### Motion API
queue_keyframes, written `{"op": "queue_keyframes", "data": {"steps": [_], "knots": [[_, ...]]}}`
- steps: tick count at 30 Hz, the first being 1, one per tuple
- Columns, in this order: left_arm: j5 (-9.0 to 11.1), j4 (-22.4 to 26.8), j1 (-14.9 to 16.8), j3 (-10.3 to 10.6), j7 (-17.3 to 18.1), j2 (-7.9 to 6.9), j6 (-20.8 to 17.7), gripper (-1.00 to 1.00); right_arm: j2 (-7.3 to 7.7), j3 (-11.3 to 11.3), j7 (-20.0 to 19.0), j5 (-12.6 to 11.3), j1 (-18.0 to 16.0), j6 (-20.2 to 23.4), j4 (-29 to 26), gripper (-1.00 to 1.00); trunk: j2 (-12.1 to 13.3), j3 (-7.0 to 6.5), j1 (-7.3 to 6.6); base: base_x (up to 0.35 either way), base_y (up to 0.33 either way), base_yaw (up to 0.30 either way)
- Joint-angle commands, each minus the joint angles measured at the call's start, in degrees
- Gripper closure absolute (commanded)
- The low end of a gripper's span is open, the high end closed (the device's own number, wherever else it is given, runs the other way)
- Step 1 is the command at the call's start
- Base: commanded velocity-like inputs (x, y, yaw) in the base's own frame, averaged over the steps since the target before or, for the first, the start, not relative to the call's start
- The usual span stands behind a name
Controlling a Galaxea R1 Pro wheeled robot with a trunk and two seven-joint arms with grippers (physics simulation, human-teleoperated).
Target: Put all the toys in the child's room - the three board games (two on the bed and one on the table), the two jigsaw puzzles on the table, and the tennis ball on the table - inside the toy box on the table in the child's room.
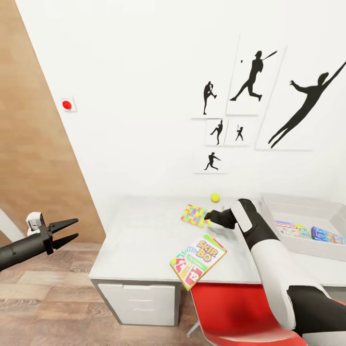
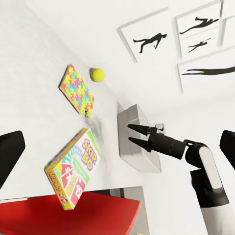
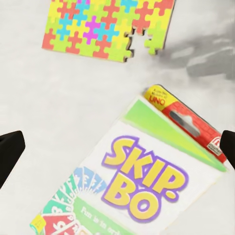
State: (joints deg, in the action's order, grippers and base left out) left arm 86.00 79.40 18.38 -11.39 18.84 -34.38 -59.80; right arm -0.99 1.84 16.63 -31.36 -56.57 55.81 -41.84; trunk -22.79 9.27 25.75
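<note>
A pale-topped table (image 1: pixel 144 230) is seen against a white wall hung with black silhouette prints (image 1: pixel 250 77) of ball players. A Skip-Bo game box (image 1: pixel 198 260) lies near the table's front edge, one corner jutting over the edge above a red chair (image 1: pixel 230 307). Farther back, a multicoloured jigsaw puzzle (image 1: pixel 194 215) lies flat, and a tennis ball (image 1: pixel 215 197) rests just beyond it near the wall. The right gripper (image 1: pixel 207 218) is held low beside the puzzle's edge; in the left wrist view its two dark fingers (image 2: pixel 139 129) are shown spread apart with nothing between them. The left gripper (image 1: pixel 67 232) is raised off the table's left end, over the wood-plank floor (image 1: pixel 48 298), its jaws parted and holding nothing. At the table's right end stands the pale grey toy box (image 1: pixel 288 204), in which two colourful game boxes (image 1: pixel 293 229) are already laid side by side. A red button (image 1: pixel 67 104) is mounted on the wall at left.
</note>
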Motion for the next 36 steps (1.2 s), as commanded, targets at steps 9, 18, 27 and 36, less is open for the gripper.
{"op": "queue_keyframes", "data": {"steps": [9,18,27,36], "knots": [[-0.5,0.0,0.1,0.0,0.5,0.00,-0.2,-1.00,0.25,0.2,0.6,-0.6,-0.4,0.1,0.2,-1.00,-0.1,0.94,0.04,0.013,0.000,0.084],[-0.5,0.0,0.1,-0.1,0.5,0.00,-0.2,-1.00,0.87,0.1,0.5,-0.6,-0.4,-0.3,1.8,-1.00,-0.1,1.75,0.04,0.001,0.000,0.084],[-0.5,0.0,0.1,-0.1,0.5,-0.02,-0.2,-1.00,2.40,0.2,0.5,-0.6,-0.4,-1.3,2.9,-1.00,-0.1,2.56,0.04,0.000,0.000,0.084],[-0.5,0.0,0.1,-0.1,0.5,-0.05,-0.2,-1.00,2.73,0.3,0.4,-0.6,-0.4,-1.4,2.8,-1.00,-0.1,3.37,0.04,0.000,0.000,0.084]]}}
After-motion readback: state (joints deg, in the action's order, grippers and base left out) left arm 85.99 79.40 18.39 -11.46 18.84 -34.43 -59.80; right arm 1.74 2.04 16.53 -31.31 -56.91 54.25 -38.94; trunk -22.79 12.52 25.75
